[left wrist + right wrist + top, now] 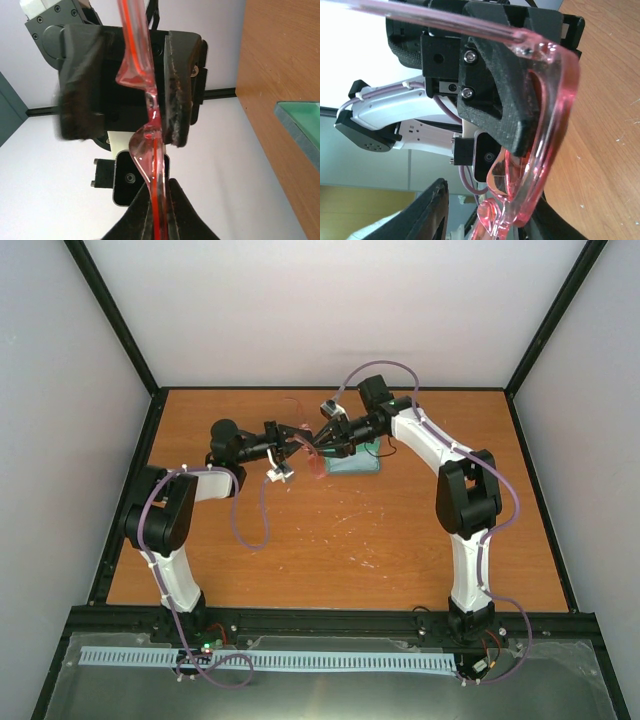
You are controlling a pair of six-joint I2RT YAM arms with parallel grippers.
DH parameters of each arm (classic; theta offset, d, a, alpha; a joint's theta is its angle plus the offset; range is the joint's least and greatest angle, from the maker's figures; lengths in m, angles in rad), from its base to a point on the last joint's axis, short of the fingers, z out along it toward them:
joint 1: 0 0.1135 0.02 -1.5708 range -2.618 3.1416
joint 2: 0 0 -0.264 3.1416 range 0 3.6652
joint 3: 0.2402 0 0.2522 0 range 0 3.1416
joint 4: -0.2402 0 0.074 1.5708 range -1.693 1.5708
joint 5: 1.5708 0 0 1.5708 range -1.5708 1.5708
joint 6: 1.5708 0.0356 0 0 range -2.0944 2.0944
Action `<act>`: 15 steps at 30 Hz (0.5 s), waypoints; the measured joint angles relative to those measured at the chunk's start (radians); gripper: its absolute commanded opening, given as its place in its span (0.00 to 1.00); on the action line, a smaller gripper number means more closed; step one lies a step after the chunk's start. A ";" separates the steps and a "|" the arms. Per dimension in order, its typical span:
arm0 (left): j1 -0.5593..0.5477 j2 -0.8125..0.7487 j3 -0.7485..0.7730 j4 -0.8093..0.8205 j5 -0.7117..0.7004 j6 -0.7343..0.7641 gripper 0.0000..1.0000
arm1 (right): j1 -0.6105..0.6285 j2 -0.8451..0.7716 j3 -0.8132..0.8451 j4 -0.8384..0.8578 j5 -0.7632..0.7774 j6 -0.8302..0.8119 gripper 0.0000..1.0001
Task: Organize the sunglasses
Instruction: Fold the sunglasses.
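Sunglasses (316, 464) held in the air over mid worktop (330, 560), between both arms. Left fingers (187, 222) clamped on the bridge. Right fingers (182, 65) apart, straddling one outer lens end: one pad against it, the other off it. Case (358, 464) on worktop just beyond.

Orange-brown wooden worktop (330, 540), white scuffs near its middle. One pale blue-green flat rectangular piece (360, 466) lies far-centre.
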 measured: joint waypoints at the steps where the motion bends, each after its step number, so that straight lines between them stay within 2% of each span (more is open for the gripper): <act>1: 0.000 0.000 0.002 0.003 0.001 -0.003 0.06 | 0.001 0.000 0.000 0.000 0.002 0.002 0.24; 5: 0.000 0.000 0.006 0.025 0.002 -0.010 0.09 | 0.003 0.000 0.000 -0.002 0.018 0.013 0.06; 8: 0.000 0.000 0.009 0.043 0.005 -0.010 0.17 | 0.003 0.000 0.000 -0.005 0.010 0.018 0.03; 11: 0.000 0.000 0.009 0.048 0.005 -0.018 0.49 | 0.004 0.000 0.000 -0.007 0.008 0.015 0.03; 15: -0.001 0.006 0.009 0.048 -0.002 -0.039 0.83 | 0.013 0.001 0.005 -0.009 0.008 0.008 0.03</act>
